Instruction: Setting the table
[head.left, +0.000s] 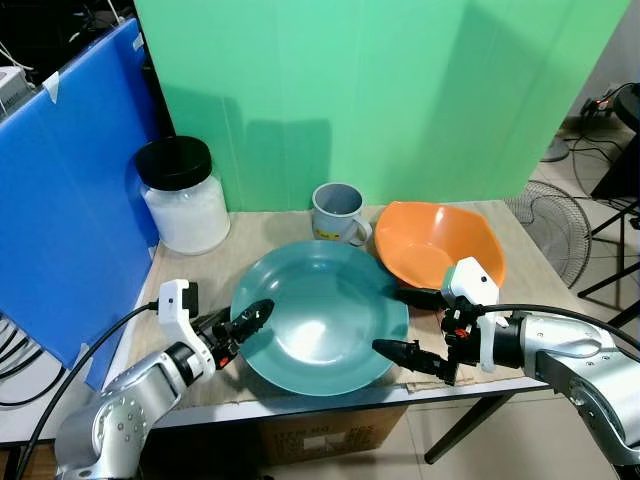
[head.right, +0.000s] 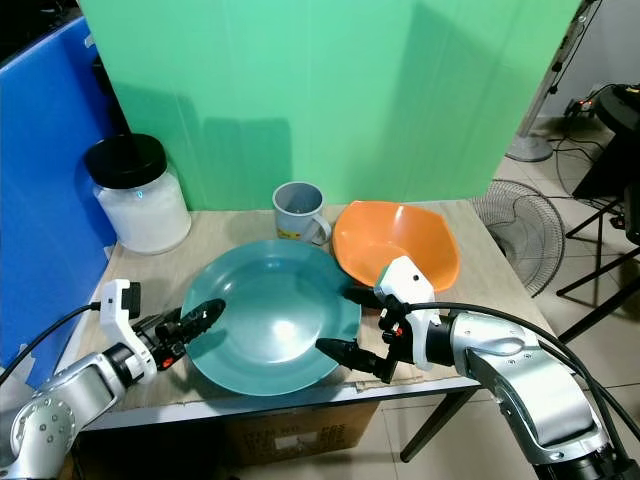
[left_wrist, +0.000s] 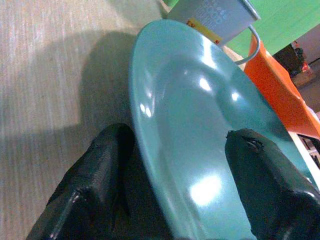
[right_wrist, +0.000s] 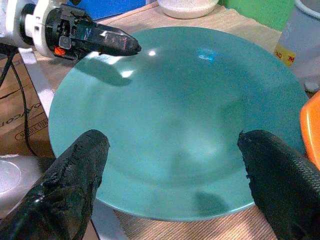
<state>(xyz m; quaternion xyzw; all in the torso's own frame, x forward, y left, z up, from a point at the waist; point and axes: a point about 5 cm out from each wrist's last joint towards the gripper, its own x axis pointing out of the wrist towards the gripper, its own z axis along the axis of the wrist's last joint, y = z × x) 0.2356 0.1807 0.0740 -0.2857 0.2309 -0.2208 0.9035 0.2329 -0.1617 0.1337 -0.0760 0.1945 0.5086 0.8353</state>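
Left eye view: a large teal plate (head.left: 322, 318) lies flat at the front of the table (head.left: 255, 235), its near rim reaching the table's front edge. The left hand (head.left: 243, 325) meets the plate at its left rim, black fingers set narrow with the rim between them, one finger above and one below. The right hand (head.left: 405, 322) sits at the plate's right rim with its fingers spread wide, one finger near the far side of the rim by the bowl and the other near the front edge of the table; whether either finger touches the plate cannot be told.

The left wrist view brings the rim up close: it runs between the two fingers (left_wrist: 95, 180), the plate's glossy inside facing one of them. The right wrist view looks across the whole plate from the opposite side, with the left hand's fingertip over the far rim and a cardboard box (right_wrist: 15, 110) below the table edge.

Both silver forearms reach in low from the front corners, roughly level with the tabletop and pointing inward at the plate.

Behind the plate, an orange bowl (head.left: 440, 240) sits just beside its right rear rim, tilted. A grey mug (head.left: 337, 212) stands behind the plate, and a glass jar with a black lid (head.left: 182, 195) stands at the back left corner. A green screen (head.left: 380, 90) rises behind the table, a blue panel (head.left: 70, 180) on the left.
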